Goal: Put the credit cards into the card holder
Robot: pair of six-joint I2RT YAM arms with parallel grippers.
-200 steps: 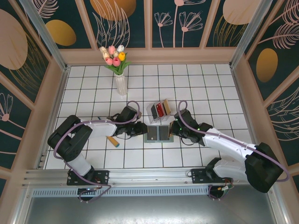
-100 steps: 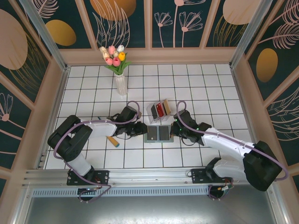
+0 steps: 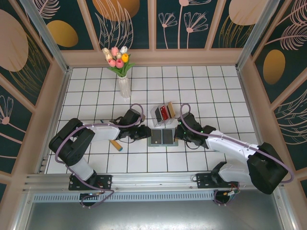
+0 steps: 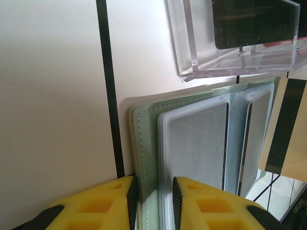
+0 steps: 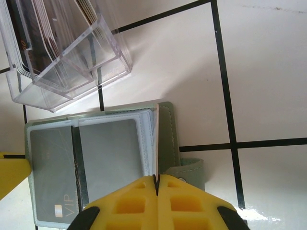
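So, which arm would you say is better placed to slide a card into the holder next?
Right, probably: the right fingers pinch a tan card edge-on over the card holder, while the left fingers clamp its opposite edge.

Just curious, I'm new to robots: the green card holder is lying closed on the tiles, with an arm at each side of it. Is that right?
Not quite. The card holder lies open, not closed; the right wrist view shows its clear inner pockets spread flat. An arm is indeed at each side.
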